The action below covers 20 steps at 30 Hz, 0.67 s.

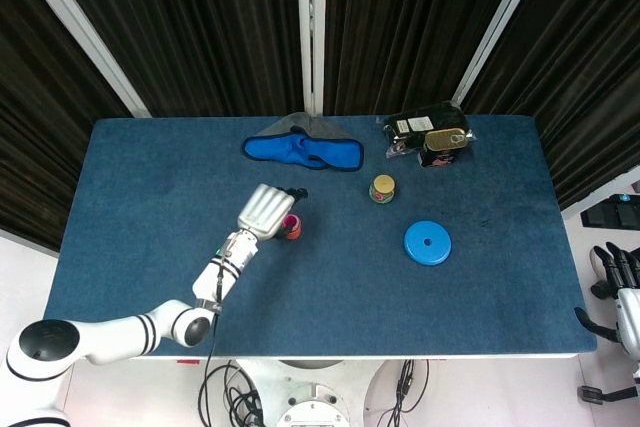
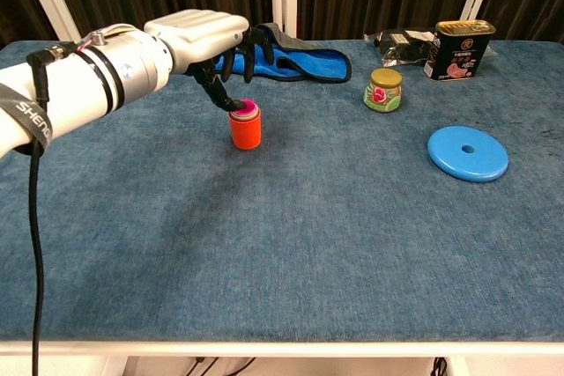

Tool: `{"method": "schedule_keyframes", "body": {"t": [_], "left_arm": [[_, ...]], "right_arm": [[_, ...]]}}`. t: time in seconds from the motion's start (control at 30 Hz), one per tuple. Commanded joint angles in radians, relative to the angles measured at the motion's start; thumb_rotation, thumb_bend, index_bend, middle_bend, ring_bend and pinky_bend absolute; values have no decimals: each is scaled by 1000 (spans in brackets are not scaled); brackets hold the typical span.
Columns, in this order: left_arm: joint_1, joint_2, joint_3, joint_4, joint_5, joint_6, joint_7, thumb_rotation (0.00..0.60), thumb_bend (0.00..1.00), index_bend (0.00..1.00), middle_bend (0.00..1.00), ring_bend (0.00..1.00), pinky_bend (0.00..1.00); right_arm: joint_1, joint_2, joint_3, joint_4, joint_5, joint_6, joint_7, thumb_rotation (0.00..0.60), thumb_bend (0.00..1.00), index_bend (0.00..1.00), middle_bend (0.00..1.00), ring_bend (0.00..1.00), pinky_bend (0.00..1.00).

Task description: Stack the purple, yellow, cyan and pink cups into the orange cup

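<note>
The orange cup [image 2: 246, 132] stands upright left of the table's middle, with the pink cup [image 2: 246, 109] nested in it so that only its pink rim shows. In the head view the orange cup [image 1: 293, 233] and pink cup [image 1: 289, 222] sit just right of my left hand [image 1: 265, 210]. My left hand [image 2: 220, 41] hovers behind and above the stack with its fingers spread; one dark fingertip [image 2: 231, 104] reaches down to the pink rim. The other cups' pale rims show inside the stack. My right hand [image 1: 622, 292] hangs off the table's right edge, holding nothing.
A blue cloth [image 2: 295, 61] lies behind the stack. To the right are a small jar [image 2: 383, 90], a blue disc [image 2: 467, 153], a tin can [image 2: 458, 48] and a dark packet [image 2: 401, 40]. The table's front edge [image 2: 282, 345] runs along the bottom.
</note>
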<state>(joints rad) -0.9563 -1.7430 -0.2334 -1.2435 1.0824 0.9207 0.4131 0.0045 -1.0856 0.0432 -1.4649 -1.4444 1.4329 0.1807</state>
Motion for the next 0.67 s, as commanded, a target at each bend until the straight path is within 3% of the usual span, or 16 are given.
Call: {"method": "schedule_keyframes", "body": {"t": [0.03,0.2,0.33,0.4,0.53,0.67], "left_arm": [[9,16,6,-24,14,20,12,600,225,190,329,385,590],[69,106,35,-161,28,112,81,600,219,201,329,381,580],[227,211,106,-292,86,340,100,600,199,239,341,376,562],[337,273,165,-330,130,462,47,600,190,241,330,331,505],[511,388,299,-320,238,590,-148,600,177,173,180,113,239],[642,426,386,-261,324,685,-306,600,167,123,127,53,155]], "right_arm": [[0,1,1,-1,1,0,-1,600,169,0,0,0,0],[-1,4,2,-10,-5,7,0,600,170,0,0,0,0],[-7,8,-2,-19,-23,27,1,600,170,0,0,0,0],[-8,8,-3,-21,-32,35,-3,600,169,0,0,0,0],[-3,-5,0,-18,-40,43,-22,600,169,0,0,0,0],[6,-24,2,-12,-47,42,-67,600,169,0,0,0,0]]}}
